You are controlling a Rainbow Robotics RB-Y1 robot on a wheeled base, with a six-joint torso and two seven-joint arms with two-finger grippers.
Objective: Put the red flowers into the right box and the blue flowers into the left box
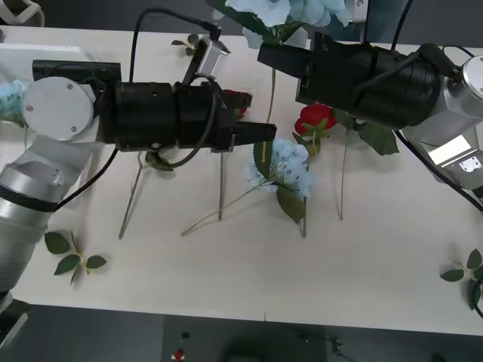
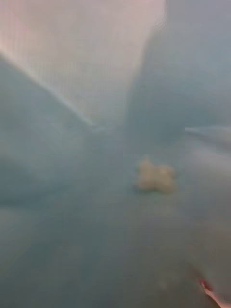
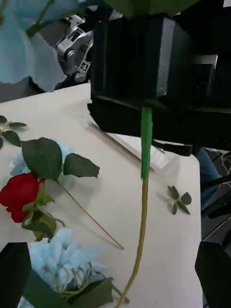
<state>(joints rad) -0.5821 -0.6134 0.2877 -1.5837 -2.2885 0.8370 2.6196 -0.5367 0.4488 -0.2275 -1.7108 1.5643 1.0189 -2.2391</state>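
Blue flowers [image 1: 283, 167] just ahead of left claw [image 1: 266, 133], claw open, empty. Red flowers [image 1: 315, 119] lying loose on worktop [image 1: 226, 279] below right claw [image 3: 144, 103], which grips stem of lifted blue flower [image 1: 260, 11]. Sorting mostly undone, several stems left.

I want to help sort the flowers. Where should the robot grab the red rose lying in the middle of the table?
Probably by the thin stem below the red rose, coming straight down from above. The stem's end lies flat on the table, bare and easy to pinch, while the bloom is soft and crowded by leaves and the blue flower.
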